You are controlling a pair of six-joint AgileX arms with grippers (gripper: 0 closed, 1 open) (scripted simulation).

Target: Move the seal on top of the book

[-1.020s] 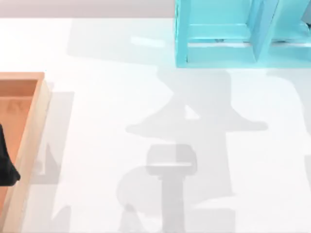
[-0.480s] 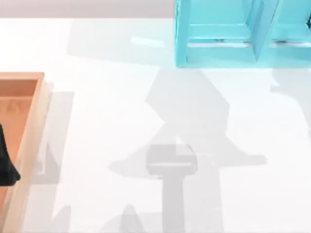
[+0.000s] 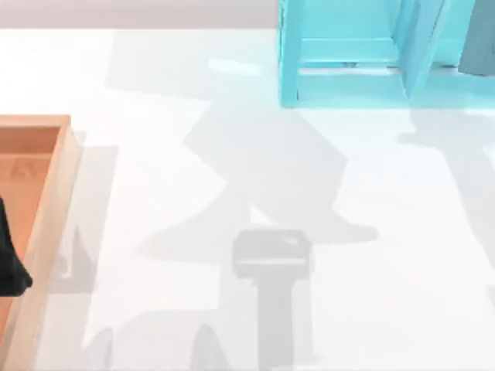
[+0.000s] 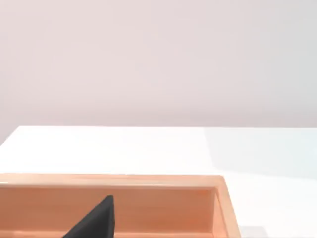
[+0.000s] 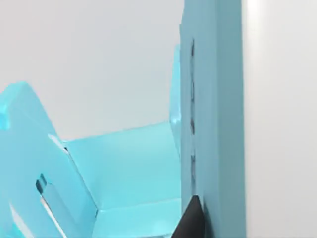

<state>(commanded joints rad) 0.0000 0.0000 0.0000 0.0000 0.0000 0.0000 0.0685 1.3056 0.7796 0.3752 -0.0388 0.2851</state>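
The book (image 5: pixel 213 114) is a teal-blue slab standing on edge close to the right wrist camera. My right gripper (image 5: pixel 214 225) is shut on it, and one dark fingertip (image 5: pixel 192 218) lies against its face while the other is hidden behind it. In the top view a grey-blue block, apparently the same book (image 3: pixel 478 39), cuts in at the far right edge beside the shelf. The seal is out of view. My left gripper (image 3: pixel 9 263) is parked over the wooden tray at the left edge, and one of its dark fingertips (image 4: pixel 96 220) shows in the left wrist view.
A light-blue open shelf unit (image 3: pixel 348 85) stands at the back right of the white table (image 3: pixel 155 193). A wooden tray (image 3: pixel 54 201) lies along the left edge. Large arm shadows fall across the middle of the table.
The grey-blue block has come into the top view at the far right edge. The arm shadows on the table have slid to the left. The left arm has not moved.
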